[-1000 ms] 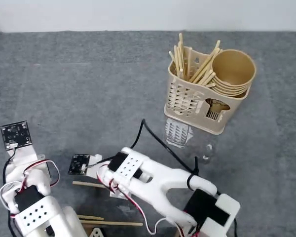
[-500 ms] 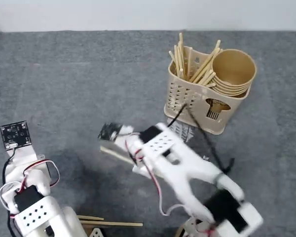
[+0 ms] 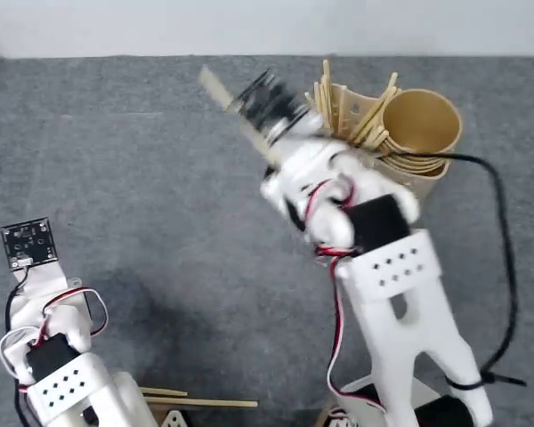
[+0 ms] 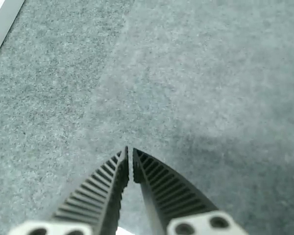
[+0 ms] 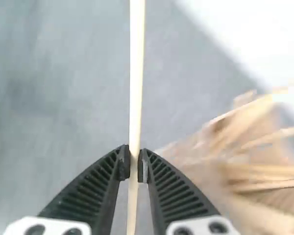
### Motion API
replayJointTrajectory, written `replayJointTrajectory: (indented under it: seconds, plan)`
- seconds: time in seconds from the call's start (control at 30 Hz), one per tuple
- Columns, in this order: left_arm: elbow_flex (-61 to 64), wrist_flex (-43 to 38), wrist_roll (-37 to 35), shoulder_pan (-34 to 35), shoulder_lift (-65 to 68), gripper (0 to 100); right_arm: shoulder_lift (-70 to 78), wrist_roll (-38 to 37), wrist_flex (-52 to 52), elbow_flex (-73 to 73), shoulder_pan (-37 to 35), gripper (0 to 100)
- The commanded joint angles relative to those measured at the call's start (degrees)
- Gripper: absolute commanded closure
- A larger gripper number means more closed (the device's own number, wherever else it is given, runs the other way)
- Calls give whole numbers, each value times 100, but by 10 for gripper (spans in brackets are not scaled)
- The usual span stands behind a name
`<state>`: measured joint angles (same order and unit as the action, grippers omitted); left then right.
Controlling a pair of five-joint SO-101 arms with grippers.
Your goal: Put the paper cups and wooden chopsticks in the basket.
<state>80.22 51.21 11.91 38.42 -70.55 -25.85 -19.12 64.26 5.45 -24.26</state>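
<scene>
Wooden chopstick [image 5: 136, 73] sat clamped in the right pincer [image 5: 133, 166], up beside the basket [image 3: 430, 181]; left pincer [image 4: 130, 156] pressed together, low over the table [image 4: 210, 73].

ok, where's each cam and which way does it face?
High view: fixed overhead, looking down; left arm, right arm, basket, cups.
Left wrist view: on left wrist, facing the mat; left end effector, shut.
Right wrist view: on right wrist, facing along the right end effector, shut on a chopstick.
Shared: high and right wrist views both show that chopstick.
</scene>
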Motion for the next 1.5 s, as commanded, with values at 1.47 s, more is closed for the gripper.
replayJointTrajectory:
  seconds: [1.47]
  plan:
    - [-75,-290,-9,536,-123,985,-1191,615,374,1090,-4,836]
